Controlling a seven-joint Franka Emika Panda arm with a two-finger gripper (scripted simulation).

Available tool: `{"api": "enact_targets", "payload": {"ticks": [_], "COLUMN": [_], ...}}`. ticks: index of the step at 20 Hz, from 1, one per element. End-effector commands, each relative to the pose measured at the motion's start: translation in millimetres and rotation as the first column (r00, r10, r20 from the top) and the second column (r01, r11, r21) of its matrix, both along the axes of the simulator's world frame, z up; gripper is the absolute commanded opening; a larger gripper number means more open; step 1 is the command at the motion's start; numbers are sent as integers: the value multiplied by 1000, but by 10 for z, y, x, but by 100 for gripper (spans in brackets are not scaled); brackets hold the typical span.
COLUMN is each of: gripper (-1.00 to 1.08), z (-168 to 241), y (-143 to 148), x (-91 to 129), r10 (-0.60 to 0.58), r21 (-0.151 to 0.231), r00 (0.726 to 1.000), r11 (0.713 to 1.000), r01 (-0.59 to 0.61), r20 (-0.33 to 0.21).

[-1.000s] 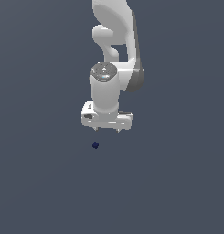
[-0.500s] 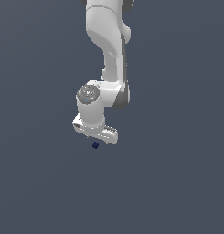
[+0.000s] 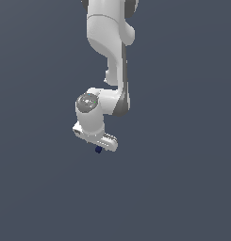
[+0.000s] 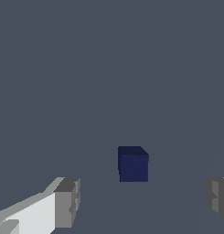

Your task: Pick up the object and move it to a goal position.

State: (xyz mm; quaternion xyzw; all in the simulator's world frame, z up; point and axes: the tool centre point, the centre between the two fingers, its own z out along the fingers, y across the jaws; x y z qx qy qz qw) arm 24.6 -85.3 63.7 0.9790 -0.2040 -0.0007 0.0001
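The object is a tiny dark navy-blue cube (image 3: 98, 149). In the exterior view it shows just under the white gripper's hand, partly covered by it. In the wrist view the cube (image 4: 133, 164) lies on the grey floor between the two grey fingertips, nearer none of them, touching neither. The gripper (image 4: 141, 201) is open, its jaws wide apart on either side of the cube. One fingertip (image 4: 67, 202) shows with its white finger, the other fingertip (image 4: 218, 197) is at the picture's edge. In the exterior view the gripper (image 3: 99, 143) hangs from the white arm, fingers hidden below the hand.
The white arm (image 3: 110, 56) reaches down from the top of the exterior view. The flat grey-blue floor (image 3: 183, 188) spreads all around. No goal marker shows.
The arm has swung toward the exterior view's left and lowered; the hand now sits right over the cube, which has stayed in place.
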Motion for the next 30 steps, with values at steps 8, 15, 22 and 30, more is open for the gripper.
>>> {"api": "enact_targets", "payload": {"ticks": [8, 15, 22, 30], "gripper": [100, 100, -100, -100], "z": [-326, -505, -505, -498], "y": [-2, -6, -7, -9], "x": [-8, 3, 4, -9], "r10": [-4, -6, -6, -6], "r21": [0, 0, 0, 0], "r00": [1000, 1000, 1000, 1000], "r11": [1000, 1000, 1000, 1000], "r01": [4, 6, 6, 6], "r20": [1, 1, 1, 1]}}
